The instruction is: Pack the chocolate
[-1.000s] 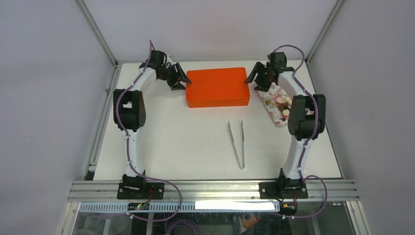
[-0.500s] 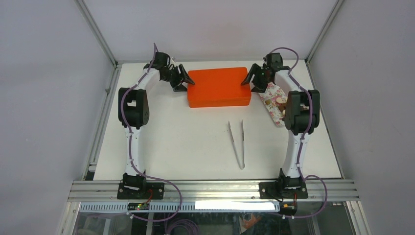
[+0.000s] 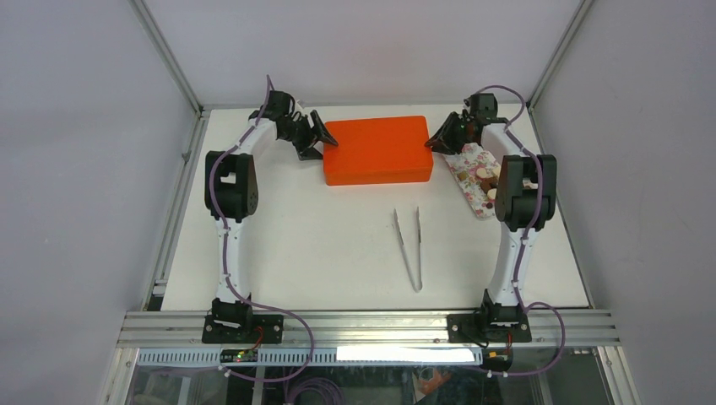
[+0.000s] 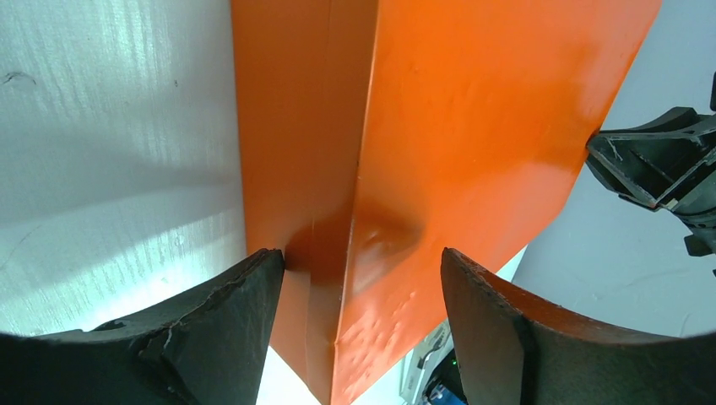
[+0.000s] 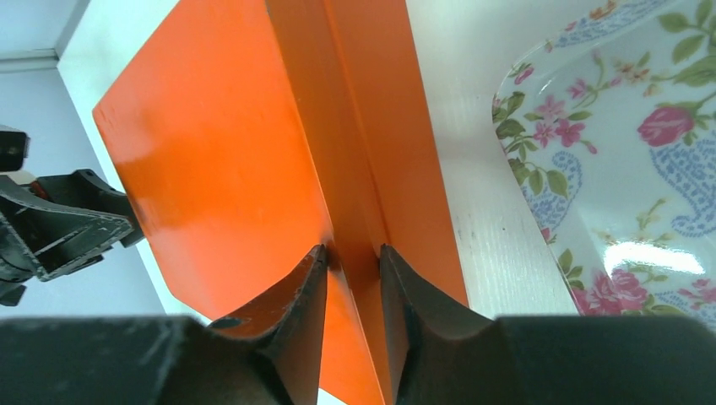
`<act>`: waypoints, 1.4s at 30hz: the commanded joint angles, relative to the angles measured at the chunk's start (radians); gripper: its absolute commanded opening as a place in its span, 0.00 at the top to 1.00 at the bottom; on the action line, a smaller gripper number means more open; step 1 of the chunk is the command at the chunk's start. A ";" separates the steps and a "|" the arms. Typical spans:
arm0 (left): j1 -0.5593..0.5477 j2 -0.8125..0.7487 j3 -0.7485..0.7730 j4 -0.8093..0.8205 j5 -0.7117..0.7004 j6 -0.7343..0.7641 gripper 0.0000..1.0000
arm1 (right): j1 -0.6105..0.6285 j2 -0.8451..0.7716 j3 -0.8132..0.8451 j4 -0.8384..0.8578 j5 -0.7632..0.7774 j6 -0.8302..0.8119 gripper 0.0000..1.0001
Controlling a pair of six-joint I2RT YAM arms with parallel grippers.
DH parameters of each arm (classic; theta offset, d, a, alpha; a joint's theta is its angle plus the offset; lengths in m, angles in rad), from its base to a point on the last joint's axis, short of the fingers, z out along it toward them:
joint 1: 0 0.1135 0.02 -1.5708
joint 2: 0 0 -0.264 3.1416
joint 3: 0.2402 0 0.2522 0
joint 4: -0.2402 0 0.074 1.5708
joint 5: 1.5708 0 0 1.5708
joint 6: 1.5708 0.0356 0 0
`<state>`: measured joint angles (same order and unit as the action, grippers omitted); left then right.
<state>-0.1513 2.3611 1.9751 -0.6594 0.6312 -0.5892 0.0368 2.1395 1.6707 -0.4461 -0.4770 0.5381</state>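
At the far left of the desk [image 3: 312, 245], the left fingers [image 4: 224, 329] stand open, wide apart, with the left end of the orange box [image 3: 376, 152] between them. One finger seems to touch the side of the box and the other is apart from it. I judge they are placed to take this end but do not grip it yet. The box is closed and lies across the far middle of the desk. Nearer, in the middle, the tweezers [image 3: 409, 246] lie untouched, probably meant for lifting the small pieces. At the right end of the box, the right fingers [image 5: 291, 312] are almost together and appear to pinch the thin rim of the lid. Taking both ends makes sense, I think, because the lid must come off before anything goes inside. Just beside the box on the right lies the floral tray [image 3: 467, 177]. The chocolate [image 3: 485, 173] is on it, partly hidden by the right arm.

The top view shows the whole layout and the chocolate, but not how the fingers stand. The wrist views show this clearly. The right one also shows a bare part of the tray, but no chocolate.
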 commanded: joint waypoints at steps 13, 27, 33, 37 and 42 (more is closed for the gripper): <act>-0.011 -0.103 -0.187 0.093 0.043 -0.022 0.31 | -0.011 -0.081 -0.195 0.066 -0.053 0.057 0.76; -0.022 -0.357 -0.516 0.196 0.059 -0.047 0.29 | -0.009 -0.380 -0.546 0.125 -0.073 0.122 0.76; -0.024 -0.369 -0.508 0.185 0.043 -0.040 0.26 | -0.006 -0.420 -0.395 -0.060 0.074 -0.014 0.51; -0.024 -0.369 -0.463 0.149 0.006 -0.021 0.22 | 0.014 -0.430 -0.259 -0.156 0.203 -0.086 0.40; -0.024 -0.357 -0.397 0.097 -0.030 0.006 0.21 | 0.106 -0.358 -0.028 -0.314 0.418 -0.210 0.42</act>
<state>-0.1646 2.0609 1.4979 -0.5381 0.6292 -0.6170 0.0666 1.7760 1.4639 -0.6258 -0.2638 0.4614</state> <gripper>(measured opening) 0.783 0.613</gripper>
